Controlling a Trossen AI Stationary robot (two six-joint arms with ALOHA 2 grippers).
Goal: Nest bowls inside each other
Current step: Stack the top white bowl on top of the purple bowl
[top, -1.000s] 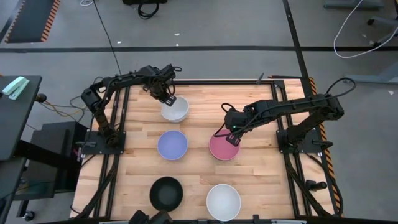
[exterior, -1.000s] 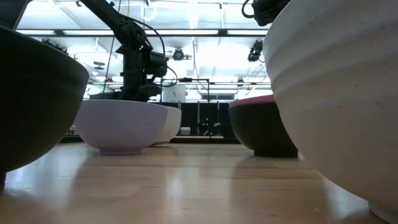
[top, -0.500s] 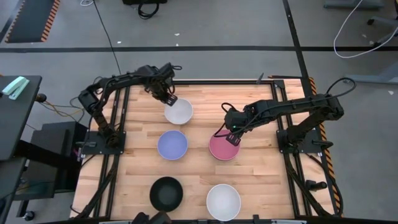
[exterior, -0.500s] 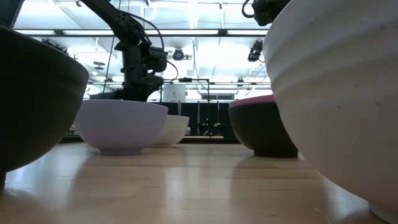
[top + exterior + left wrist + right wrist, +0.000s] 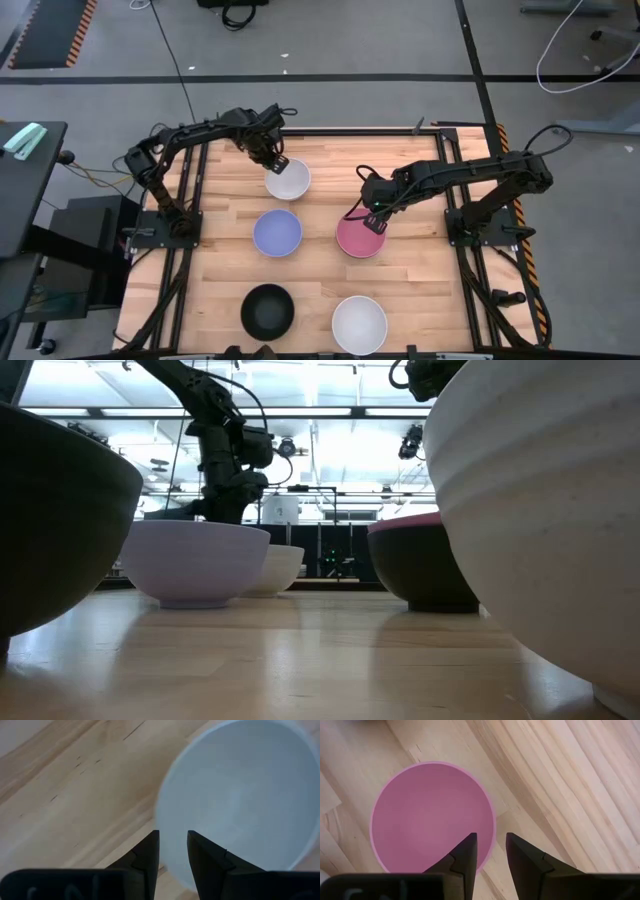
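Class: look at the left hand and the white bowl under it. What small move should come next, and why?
Probably lower to grip the rim. The left hand hovers above the rim of the far white bowl, both fingers clear of it, and the lavender bowl sits empty beside it, ready for nesting.

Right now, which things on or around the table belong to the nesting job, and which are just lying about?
Job: white bowl, lavender-blue bowl, pink bowl, black bowl, second white bowl.
Lying about: white cable on the floor, pale green item on the side table.
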